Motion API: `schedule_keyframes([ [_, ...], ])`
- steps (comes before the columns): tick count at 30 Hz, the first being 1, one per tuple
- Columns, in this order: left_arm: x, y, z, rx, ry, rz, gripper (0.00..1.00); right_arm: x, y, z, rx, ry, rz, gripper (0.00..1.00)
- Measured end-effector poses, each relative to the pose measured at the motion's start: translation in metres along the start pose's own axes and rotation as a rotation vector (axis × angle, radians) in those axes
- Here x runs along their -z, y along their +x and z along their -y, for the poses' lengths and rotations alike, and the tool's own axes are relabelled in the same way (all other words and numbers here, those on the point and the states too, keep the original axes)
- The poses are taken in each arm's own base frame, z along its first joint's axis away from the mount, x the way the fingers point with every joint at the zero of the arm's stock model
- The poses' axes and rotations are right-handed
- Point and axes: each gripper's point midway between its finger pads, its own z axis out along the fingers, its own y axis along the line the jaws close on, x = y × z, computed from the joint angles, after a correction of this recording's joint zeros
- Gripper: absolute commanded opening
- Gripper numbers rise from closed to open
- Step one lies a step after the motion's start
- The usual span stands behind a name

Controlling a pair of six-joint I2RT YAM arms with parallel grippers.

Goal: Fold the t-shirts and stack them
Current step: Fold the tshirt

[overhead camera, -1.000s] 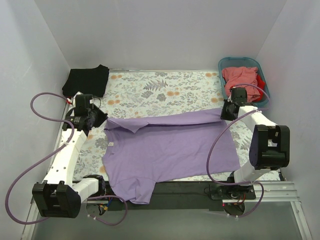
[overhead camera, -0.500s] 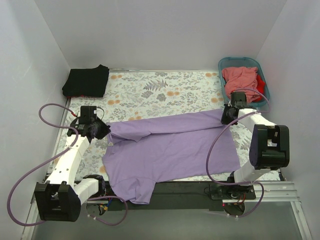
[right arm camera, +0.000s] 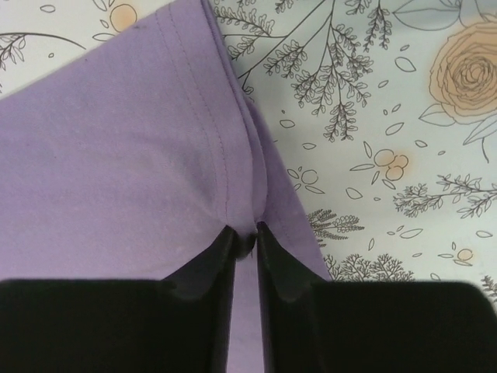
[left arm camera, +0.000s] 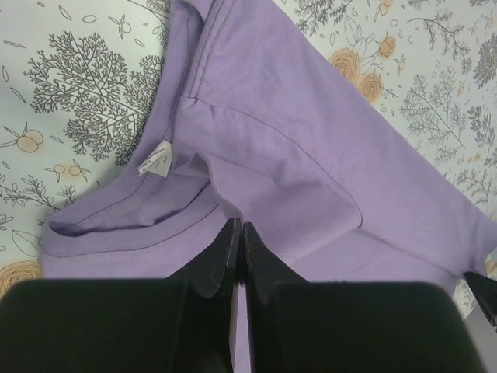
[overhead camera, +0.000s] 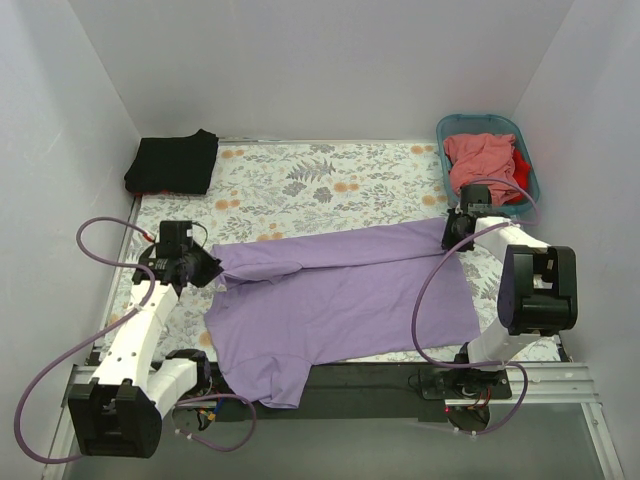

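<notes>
we've drawn the far edge of the lavender shirt (overhead camera: pixel 340 290) nearer: the fold is nearly laid. left jaws pinch it by the sleeve; right jaws' grip we cannot tell.

Lighting is bright, even and diffuse from overhead. Shadows are soft and faint. Wrist views: purple shirt (left arm camera: pixel 326 155) sharp; near black fingers (left arm camera: pixel 211 268) slightly blurred.

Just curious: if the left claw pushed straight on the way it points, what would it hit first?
The left gripper would meet the lavender t-shirt it is pinching first, probably bunching that cloth ahead of it.
</notes>
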Motion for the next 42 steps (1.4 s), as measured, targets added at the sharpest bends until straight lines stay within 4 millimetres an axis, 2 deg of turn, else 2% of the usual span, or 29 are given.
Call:
schedule_keyframes([
  [2,0.002,0.003,0.001,0.0,0.01,-0.015,0.0,0.001,-0.001,0.001,-0.006,0.004,0.003,0.43],
  [8,0.0,0.021,0.001,-0.001,0.042,-0.086,0.0,0.019,-0.015,-0.005,-0.029,-0.021,0.066,0.48],
  [11,-0.005,0.036,-0.009,0.0,0.031,-0.141,0.0,0.038,-0.027,-0.021,-0.012,-0.076,0.129,0.52],
  [14,-0.007,0.042,-0.013,-0.007,0.023,-0.161,0.0,0.055,-0.03,-0.059,0.07,-0.176,0.173,0.52],
  [15,-0.009,0.041,-0.013,-0.012,0.022,-0.162,0.0,0.059,-0.026,-0.079,0.123,-0.221,0.18,0.52],
  [17,-0.013,0.038,-0.012,-0.021,0.014,-0.158,0.0,0.066,-0.009,-0.122,0.254,-0.31,0.175,0.5],
  [20,-0.024,0.023,-0.002,-0.039,-0.005,-0.137,0.0,0.072,0.03,-0.18,0.458,-0.431,0.136,0.48],
  [24,-0.042,-0.005,0.019,-0.062,-0.002,-0.084,0.0,0.084,0.072,-0.236,0.656,-0.573,0.096,0.47],
  [28,-0.069,-0.023,0.033,-0.085,-0.011,-0.065,0.0,0.098,0.089,-0.293,0.81,-0.693,0.121,0.45],
  [31,-0.09,-0.025,0.031,-0.101,-0.045,-0.075,0.0,0.107,0.101,-0.331,0.898,-0.772,0.151,0.44],
  [36,-0.114,-0.03,0.021,-0.128,-0.114,-0.072,0.0,0.115,0.128,-0.379,1.021,-0.876,0.169,0.41],
  [42,-0.127,-0.042,0.025,-0.149,-0.127,-0.037,0.0,0.114,0.157,-0.406,1.102,-0.95,0.145,0.39],
])
